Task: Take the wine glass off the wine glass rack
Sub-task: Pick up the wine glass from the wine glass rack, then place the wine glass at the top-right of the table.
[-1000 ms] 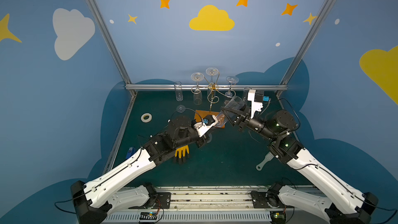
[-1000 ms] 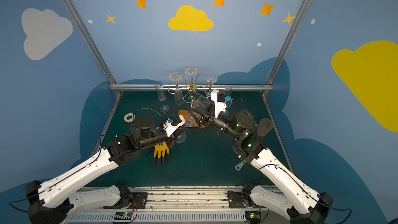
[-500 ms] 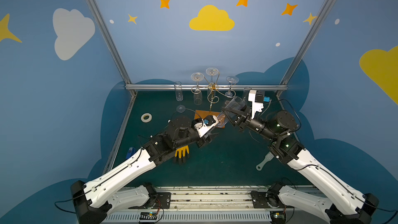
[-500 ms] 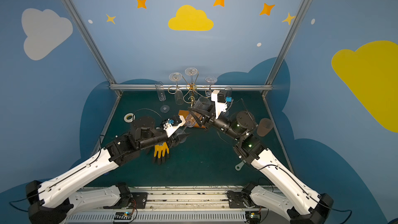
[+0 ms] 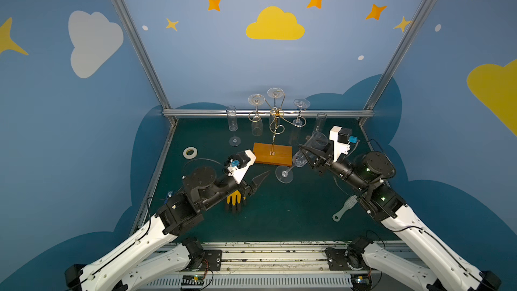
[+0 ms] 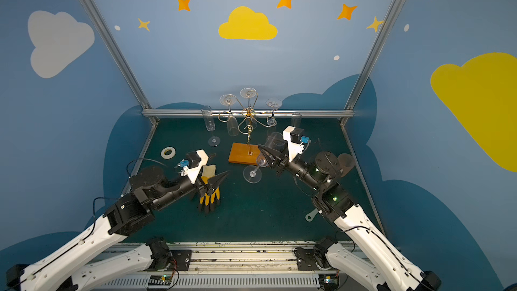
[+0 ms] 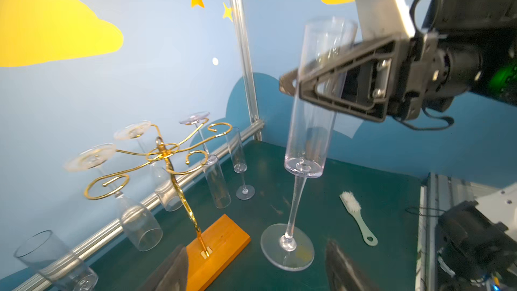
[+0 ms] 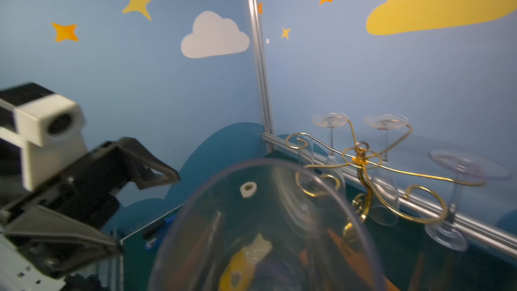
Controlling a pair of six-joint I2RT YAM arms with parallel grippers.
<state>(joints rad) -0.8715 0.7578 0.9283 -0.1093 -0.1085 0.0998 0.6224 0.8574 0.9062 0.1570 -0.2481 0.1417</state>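
The right tool (image 7: 300,86) is squeezing the tall bowl of the wine glass (image 7: 306,146), holding it tilted. The glass is off the wine glass rack (image 7: 221,240), its foot in the air above the green counter (image 5: 279,214) just beside the orange base, at 5 o'clock from it in both top views. The left tool (image 7: 256,247) is hanging at 9 o'clock from that foot, fingers apart, gripping nothing.

White-shelled arms (image 5: 134,243), black motor joints (image 5: 376,163), white wrist cameras (image 5: 338,142)
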